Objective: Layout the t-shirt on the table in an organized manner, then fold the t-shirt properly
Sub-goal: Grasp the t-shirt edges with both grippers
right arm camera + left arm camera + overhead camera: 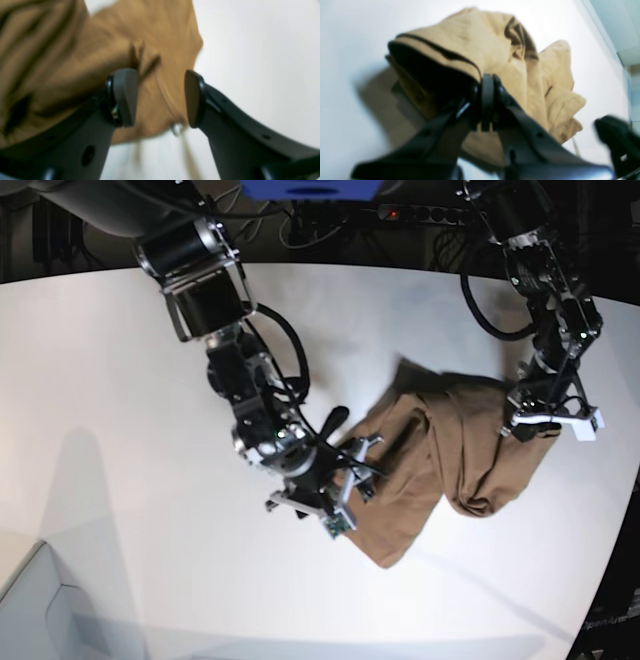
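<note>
on the matte white table [120, 380], rumpled tan t-shirt [440, 450] in clenched left gripper [487, 82], right gripper [161, 97] released

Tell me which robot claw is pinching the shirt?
The left gripper: its jaws are shut tight on a fold of the shirt. The right gripper has its jaws wide open, with shirt showing between them, unpinched.

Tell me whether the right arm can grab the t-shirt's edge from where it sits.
Probably yes: the right gripper is open with the t-shirt hem lying between its fingers, nothing blocking it.
</note>
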You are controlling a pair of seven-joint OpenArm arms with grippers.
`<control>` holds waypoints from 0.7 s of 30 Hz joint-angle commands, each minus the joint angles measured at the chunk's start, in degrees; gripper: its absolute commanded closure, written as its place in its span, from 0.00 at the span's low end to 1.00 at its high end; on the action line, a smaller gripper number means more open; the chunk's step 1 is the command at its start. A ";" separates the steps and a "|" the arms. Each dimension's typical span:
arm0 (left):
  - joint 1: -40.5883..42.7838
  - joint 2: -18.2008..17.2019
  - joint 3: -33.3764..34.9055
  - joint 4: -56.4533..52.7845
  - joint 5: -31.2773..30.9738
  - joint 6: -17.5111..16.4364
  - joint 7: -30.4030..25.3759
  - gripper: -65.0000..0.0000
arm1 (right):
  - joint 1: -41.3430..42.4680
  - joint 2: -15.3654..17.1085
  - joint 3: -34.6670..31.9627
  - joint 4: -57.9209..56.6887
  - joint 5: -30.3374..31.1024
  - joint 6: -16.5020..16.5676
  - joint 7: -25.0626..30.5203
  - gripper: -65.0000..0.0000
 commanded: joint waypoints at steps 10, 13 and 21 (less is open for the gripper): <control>1.34 -0.48 0.14 1.05 -0.74 -0.46 -1.04 1.00 | 6.79 -2.72 0.33 -9.37 0.54 0.05 1.48 0.52; 1.78 -0.48 0.14 1.22 -0.74 -0.55 -1.04 1.00 | 8.46 -2.72 0.15 -11.92 1.33 0.05 2.27 0.51; 2.30 -0.48 0.14 0.87 -0.74 -0.55 -1.04 1.00 | 9.16 -2.72 -0.02 -12.79 9.33 0.05 3.41 0.51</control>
